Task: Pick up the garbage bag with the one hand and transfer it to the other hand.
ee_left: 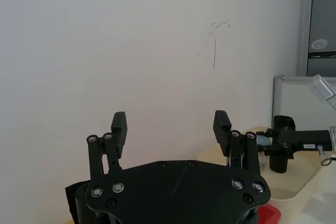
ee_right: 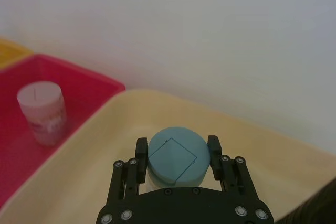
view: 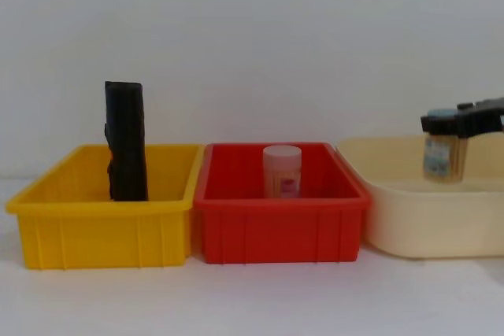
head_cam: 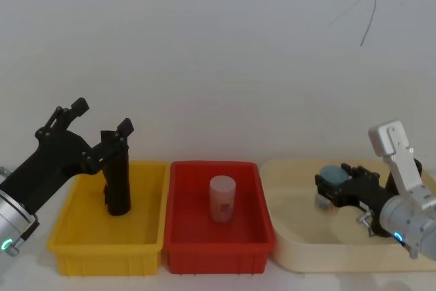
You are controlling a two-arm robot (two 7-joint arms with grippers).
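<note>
Head view: my two hands over three bins.
My left gripper (head_cam: 101,116) hangs with fingers spread above the upright garbage bag (head_cam: 116,182) in the yellow bin (head_cam: 68,230), at nine o'clock; my right gripper (head_cam: 332,185) clasps a teal-capped jar (ee_right: 171,157) at three o'clock.

Plain white wall (head_cam: 218,52) with scribble (head_cam: 371,5)

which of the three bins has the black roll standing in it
The yellow bin, leftmost of the three. The black roll stands upright there; the red bin holds a pale container, and the cream bin a teal-lidded jar.
</note>
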